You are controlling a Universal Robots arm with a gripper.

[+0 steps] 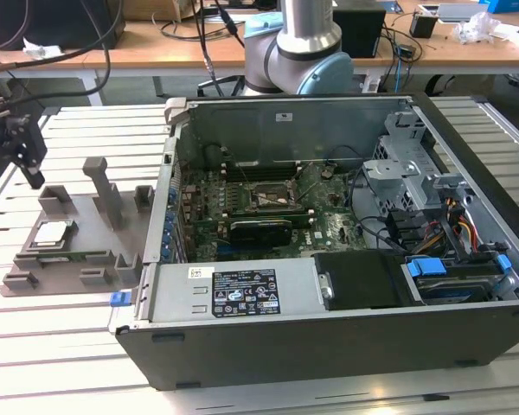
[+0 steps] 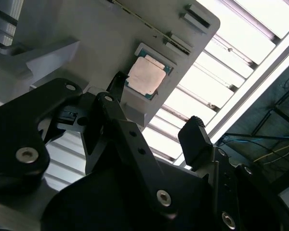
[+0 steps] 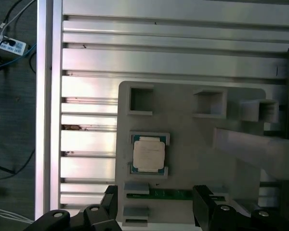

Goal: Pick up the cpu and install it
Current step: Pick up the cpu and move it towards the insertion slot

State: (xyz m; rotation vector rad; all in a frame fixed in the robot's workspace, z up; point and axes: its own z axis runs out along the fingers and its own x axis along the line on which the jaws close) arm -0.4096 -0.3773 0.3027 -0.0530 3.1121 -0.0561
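Note:
The cpu (image 1: 52,232) (image 2: 145,76) (image 3: 149,154) is a small silver square chip lying flat in a recess of the grey plastic tray (image 1: 99,255) at the exterior view's left. My gripper (image 1: 30,171) (image 2: 154,113) (image 3: 156,192) hangs above the tray, a little off from the chip and not touching it. Both wrist views show its two black fingers spread apart with nothing between them. The dark socket frame (image 1: 268,197) sits on the green board inside the open computer case (image 1: 329,346).
Upright grey blocks (image 1: 104,186) stand on the tray close to the chip. The case's metal wall (image 1: 160,225) rises right beside the tray. Cables and drive cages (image 1: 415,190) fill the case's right side. Everything rests on a slatted aluminium table (image 1: 60,346).

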